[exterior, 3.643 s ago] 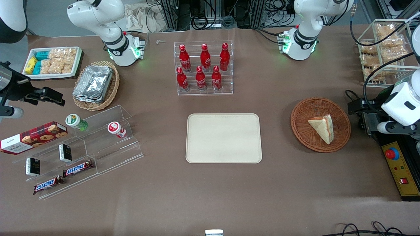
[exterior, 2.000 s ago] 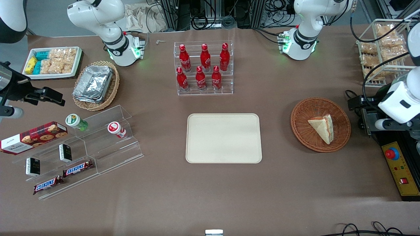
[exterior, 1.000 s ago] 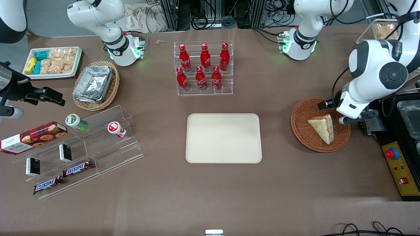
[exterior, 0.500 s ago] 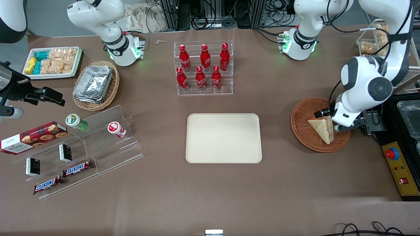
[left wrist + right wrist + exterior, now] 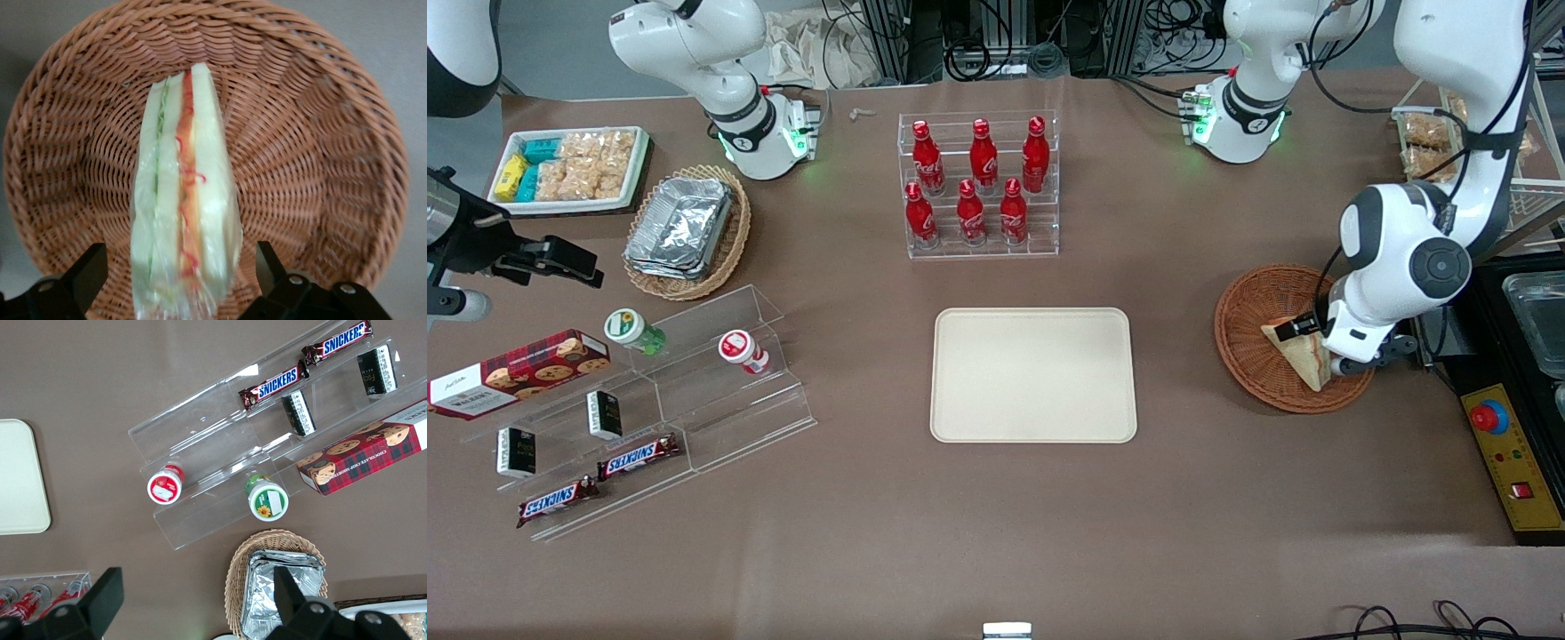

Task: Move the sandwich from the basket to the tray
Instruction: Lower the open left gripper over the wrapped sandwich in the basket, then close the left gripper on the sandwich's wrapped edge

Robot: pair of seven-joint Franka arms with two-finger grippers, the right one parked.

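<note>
Tool (image 5: 180,280) spread wide astride sandwich (image 5: 183,200) in basket (image 5: 320,147); tray (image 5: 1033,374) bare.

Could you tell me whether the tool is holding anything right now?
Nothing yet. The open tool straddles the triangular wedge sandwich lying in the round reddish-brown wicker basket, fingers apart from its sides.

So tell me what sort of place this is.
Likely a robotics lab staged as a snack shop: cola bottles in an acrylic rack, Snickers bars on clear display steps, cable-strewn equipment racks. The gripper hangs open astride the sandwich in the basket.
</note>
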